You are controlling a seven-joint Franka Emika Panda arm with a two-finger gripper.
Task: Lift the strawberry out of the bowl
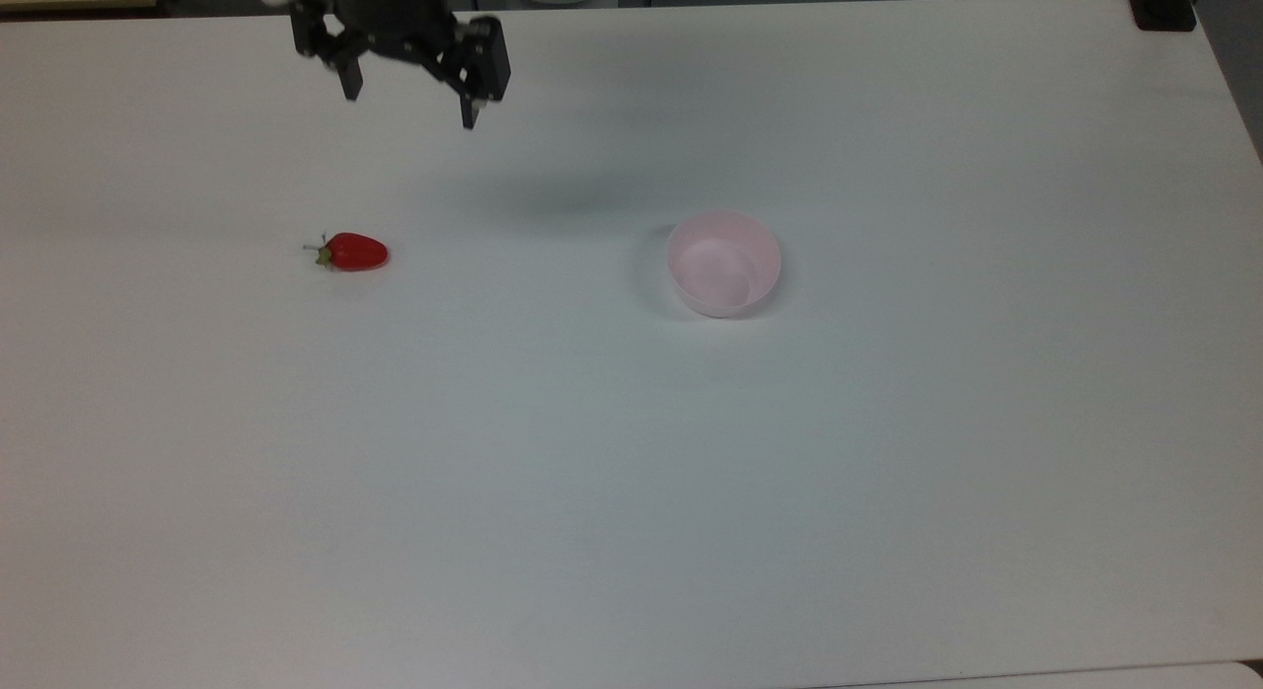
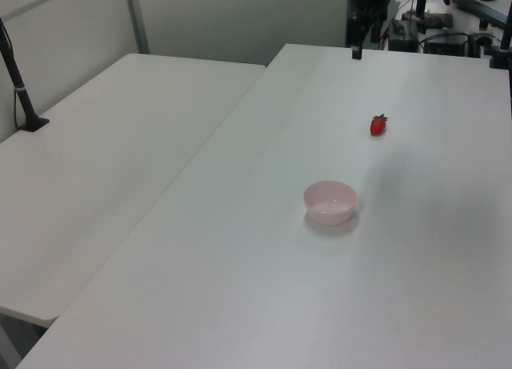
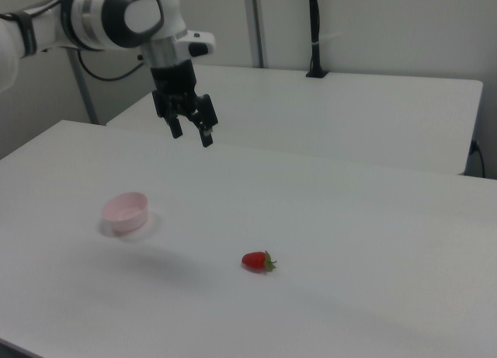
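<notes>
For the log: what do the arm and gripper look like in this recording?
The arm has glossy white shells with dark grey joint sections and a black cable trailing off it. The gripper is black, with two slim black fingers below a blocky black body.

Strawberry on bare table; bowl well apart.

The arm reached in from the right view's upper left, white with dark joints. Its wrist pointed down, and the gripper hung in the air with both black fingers spread apart, nothing between them.
</notes>
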